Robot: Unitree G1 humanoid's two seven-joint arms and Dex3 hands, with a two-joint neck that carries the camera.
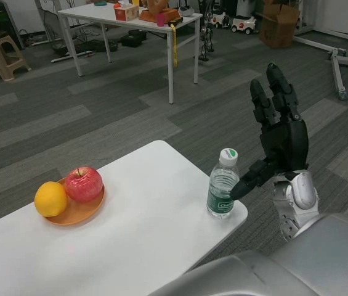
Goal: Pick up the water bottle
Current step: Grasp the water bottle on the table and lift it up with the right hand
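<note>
The small clear plastic water bottle [223, 184], white-capped and wrapped low down in a green label, stands upright at the right corner of the white rectangular table [143, 234], very close to its edge. Just beside it, off the table's right edge, the robot's black right hand [276, 145] is raised with its fingers [271, 92] spread and pointing up, holding nothing; the thumb reaches toward the bottle's side and looks to be touching it or a hair short (the view does not settle which). The left hand is out of view. Near the table's left edge sits a shallow orange plate [80, 211] carrying a red apple [84, 184] and a yellow-orange round fruit [51, 198], well apart from the bottle. The risk, as I judge it, lies in that corner position: a light, tall bottle nudged by the thumb before the fingers wrap around could tip or slide off the edge to the carpeted floor. Closing from one side only would push rather than grip it.
</note>
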